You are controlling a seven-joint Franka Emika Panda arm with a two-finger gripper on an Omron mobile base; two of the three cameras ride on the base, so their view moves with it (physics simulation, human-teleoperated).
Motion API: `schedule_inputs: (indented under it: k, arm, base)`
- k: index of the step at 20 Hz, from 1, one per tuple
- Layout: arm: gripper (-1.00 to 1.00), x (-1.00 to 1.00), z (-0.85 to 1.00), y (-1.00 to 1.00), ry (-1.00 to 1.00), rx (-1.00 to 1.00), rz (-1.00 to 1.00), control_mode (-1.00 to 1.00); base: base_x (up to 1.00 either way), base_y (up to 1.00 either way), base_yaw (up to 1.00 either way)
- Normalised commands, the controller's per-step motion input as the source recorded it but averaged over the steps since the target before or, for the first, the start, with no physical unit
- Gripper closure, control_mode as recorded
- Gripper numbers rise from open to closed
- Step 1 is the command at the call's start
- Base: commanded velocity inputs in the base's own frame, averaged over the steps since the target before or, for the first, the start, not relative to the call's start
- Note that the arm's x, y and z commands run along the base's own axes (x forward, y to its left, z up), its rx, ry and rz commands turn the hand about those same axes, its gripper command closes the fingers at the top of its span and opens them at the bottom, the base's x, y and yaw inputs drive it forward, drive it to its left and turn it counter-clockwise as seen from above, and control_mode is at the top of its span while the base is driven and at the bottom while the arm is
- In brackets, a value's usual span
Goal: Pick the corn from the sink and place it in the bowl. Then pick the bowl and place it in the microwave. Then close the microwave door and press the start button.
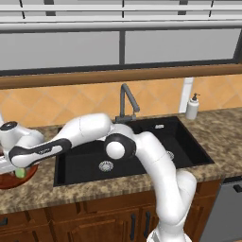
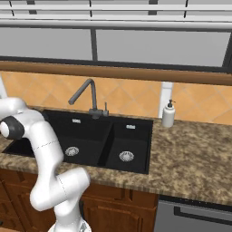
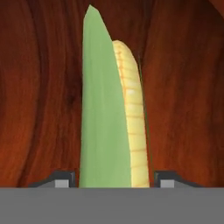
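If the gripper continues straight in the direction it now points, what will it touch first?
Most likely the corn, which lies between the fingertips of the gripper. Directly behind it is the wooden inside of the bowl. Depth is unclear, so I cannot tell whether the corn already rests on it.

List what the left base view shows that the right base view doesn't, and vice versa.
Left base view: the shallow reddish-brown wooden bowl at the picture's left edge, green-husked yellow corn over it. Right base view: the long speckled granite counter stretching far right. Shared: the black double-basin sink, grey angular faucet, white soap dispenser.
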Motion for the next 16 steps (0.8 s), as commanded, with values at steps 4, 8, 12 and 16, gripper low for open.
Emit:
schedule_inputs:
  k: [4,8,12,16]
  arm:
    - [-1.00,0.00,0.36,0.00,-0.13,0.00,-0.02,-1.00]
    - [-1.00,0.00,0.41,-0.04,-0.10,0.01,0.00,-1.00]
    - [-1.00,0.00,0.24,-0.56,0.00,0.11,-0.01,-1.00]
    - [-1.00,-0.06,0.24,-0.79,0.00,0.19,0.00,-1.00]
  base:
    - [0.00,0.00,0.00]
    - [0.00,0.00,0.00]
    - [0.00,0.00,0.00]
    - [0.00,0.00,0.00]
